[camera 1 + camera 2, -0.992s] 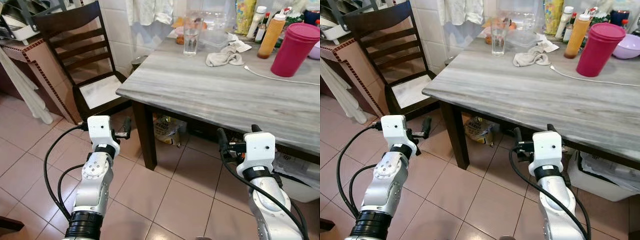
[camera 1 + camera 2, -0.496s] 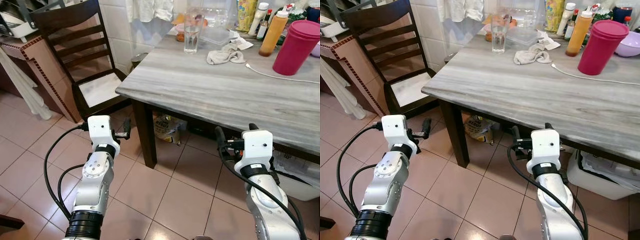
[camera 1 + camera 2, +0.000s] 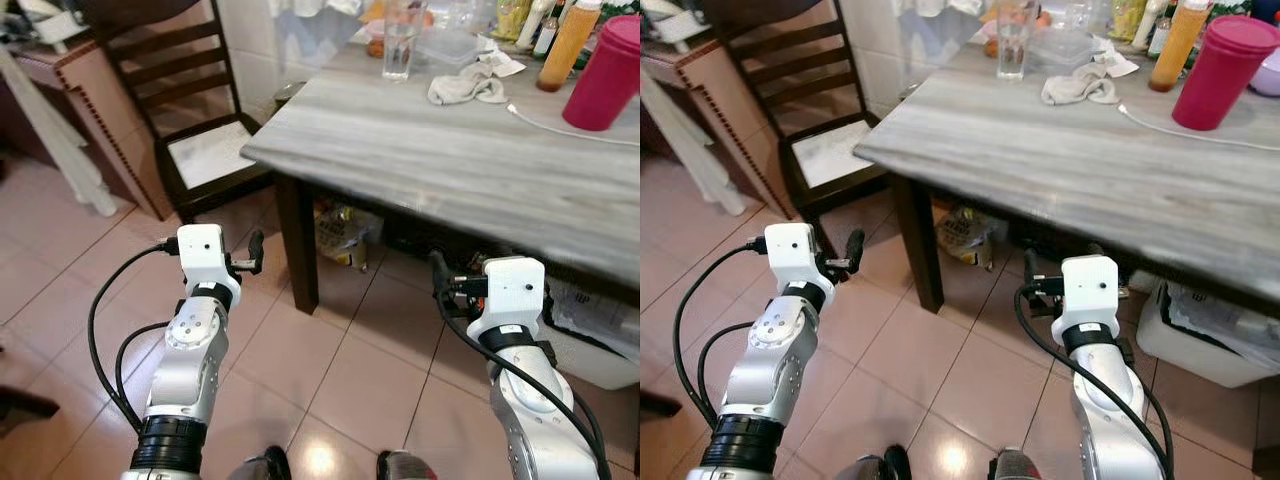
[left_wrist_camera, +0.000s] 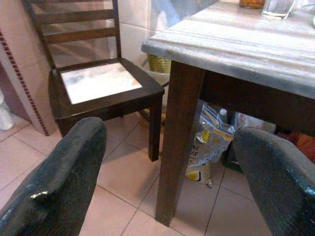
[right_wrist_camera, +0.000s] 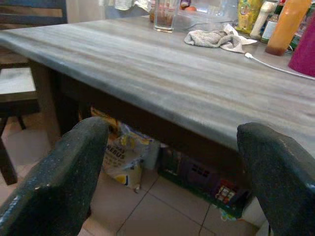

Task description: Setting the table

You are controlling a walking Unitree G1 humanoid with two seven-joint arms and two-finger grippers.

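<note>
L gripper point(image 4: 167, 182) is hanging low at 7 o'clock, fingers spread wide, holding nothing, aiming at the table leg point(image 3: 298, 250). R gripper point(image 5: 177, 182) is sitting at 5 o'clock just below the grey wood-grain table point(image 3: 440, 160) edge, fingers likewise apart w/ nothing between. Dark wooden chair point(image 3: 190, 150) is standing at 10 o'clock. Far side, 12–1 o'clock: drinking glass point(image 3: 401, 42), crumpled rag point(image 3: 466, 88), white cable point(image 3: 570, 128), orange bottle point(image 3: 567, 42), magenta tumbler point(image 3: 606, 75).

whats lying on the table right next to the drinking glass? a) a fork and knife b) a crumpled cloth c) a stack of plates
b: a crumpled cloth lies on the grey table just beside the glass, with a white cable past it.
</note>
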